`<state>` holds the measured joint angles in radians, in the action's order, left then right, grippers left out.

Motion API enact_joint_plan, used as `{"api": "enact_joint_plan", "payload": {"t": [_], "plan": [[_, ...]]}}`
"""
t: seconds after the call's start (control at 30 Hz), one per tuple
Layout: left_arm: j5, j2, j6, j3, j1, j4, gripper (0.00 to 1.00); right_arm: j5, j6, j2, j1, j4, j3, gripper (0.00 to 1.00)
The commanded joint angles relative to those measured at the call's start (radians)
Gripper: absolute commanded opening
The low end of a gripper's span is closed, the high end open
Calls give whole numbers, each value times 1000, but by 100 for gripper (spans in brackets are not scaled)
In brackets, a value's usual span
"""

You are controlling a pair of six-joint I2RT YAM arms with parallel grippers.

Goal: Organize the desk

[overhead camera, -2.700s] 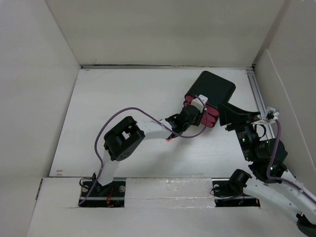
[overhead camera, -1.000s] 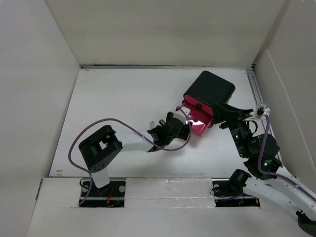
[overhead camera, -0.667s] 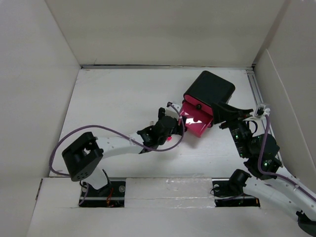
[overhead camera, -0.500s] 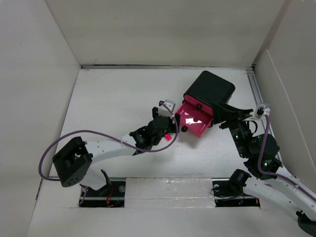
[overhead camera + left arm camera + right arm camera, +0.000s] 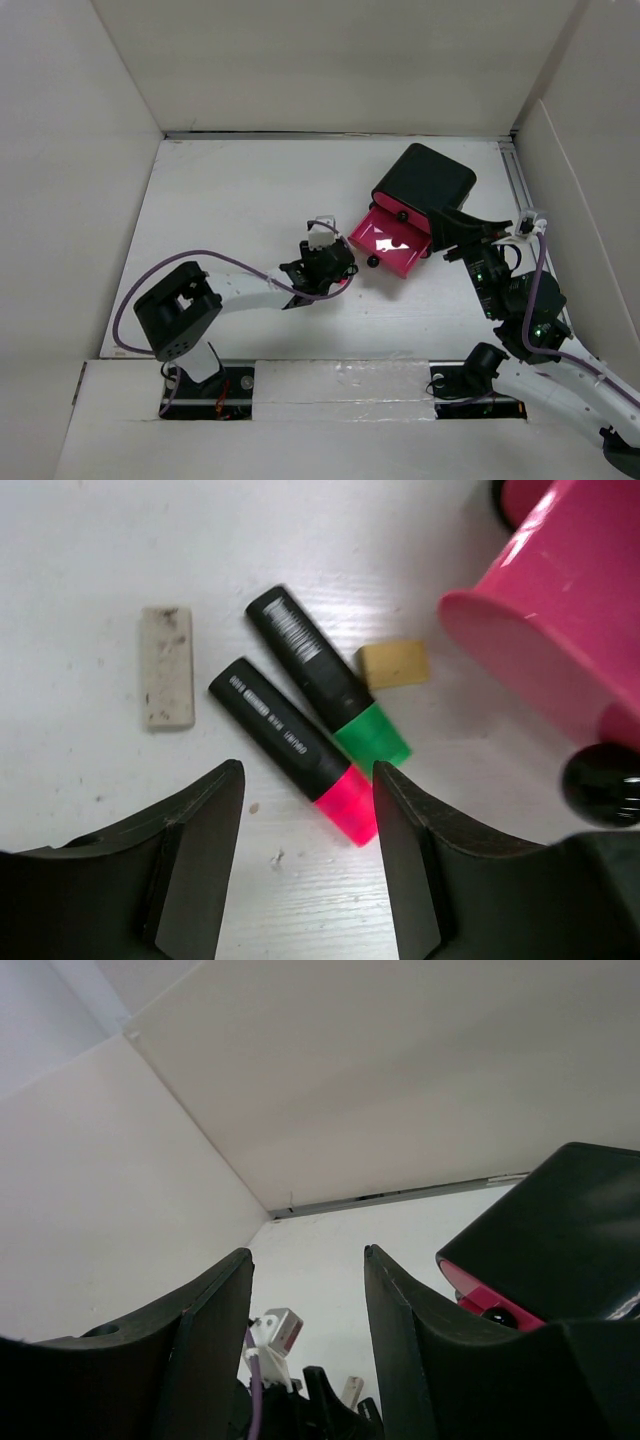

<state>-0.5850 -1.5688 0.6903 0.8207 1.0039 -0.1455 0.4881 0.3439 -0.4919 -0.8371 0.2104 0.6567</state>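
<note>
The desk (image 5: 230,200) is the white tabletop. On it stands a black cabinet (image 5: 427,183) with one pink drawer (image 5: 388,241) pulled out; its black knob (image 5: 603,780) shows in the left wrist view. My left gripper (image 5: 338,268) is open and empty. It hovers over a pink-capped marker (image 5: 290,750), a green-capped marker (image 5: 325,675), a white eraser (image 5: 167,666) and a small tan block (image 5: 393,664), just left of the drawer (image 5: 560,630). My right gripper (image 5: 452,238) is open and empty beside the cabinet's right front corner (image 5: 560,1210).
White walls enclose the desk on the left, back and right. A metal rail (image 5: 522,190) runs along the right edge. The left arm's purple cable (image 5: 230,262) loops over the near left area. The left wrist camera (image 5: 275,1332) shows in the right wrist view.
The pink drawer has slid out of the cabinet. My left gripper has drawn back to the left, away from the drawer, and now sits over the markers. The right arm barely moved.
</note>
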Motion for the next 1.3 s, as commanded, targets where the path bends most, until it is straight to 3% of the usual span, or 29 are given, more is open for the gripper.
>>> {"api": "enact_joint_plan", "payload": {"t": [0.0, 0.4, 0.7, 0.9, 0.97, 1.1, 1.17, 1.27], "plan": [[-50, -14, 138, 44, -1, 95, 50, -19, 0, -2, 7, 35, 9, 54], [-29, -157, 153, 121, -1, 83, 54, -31, 1, -7, 7, 34, 8, 54], [-16, -188, 152, 112, -1, 132, 41, -11, 0, -7, 7, 32, 6, 55], [-13, -136, 163, 43, -1, 167, 39, -10, -2, -16, 7, 29, 12, 55], [-7, -125, 163, 32, -1, 178, 40, -11, -2, -16, 7, 29, 12, 55], [-18, -129, 150, 34, -1, 184, 56, -10, -2, -17, 7, 27, 14, 55], [-27, -148, 144, 47, -1, 192, 56, -11, -2, -20, 7, 29, 12, 55], [-23, -158, 149, 52, -1, 188, 40, -13, -3, -13, 7, 18, 20, 55]]}}
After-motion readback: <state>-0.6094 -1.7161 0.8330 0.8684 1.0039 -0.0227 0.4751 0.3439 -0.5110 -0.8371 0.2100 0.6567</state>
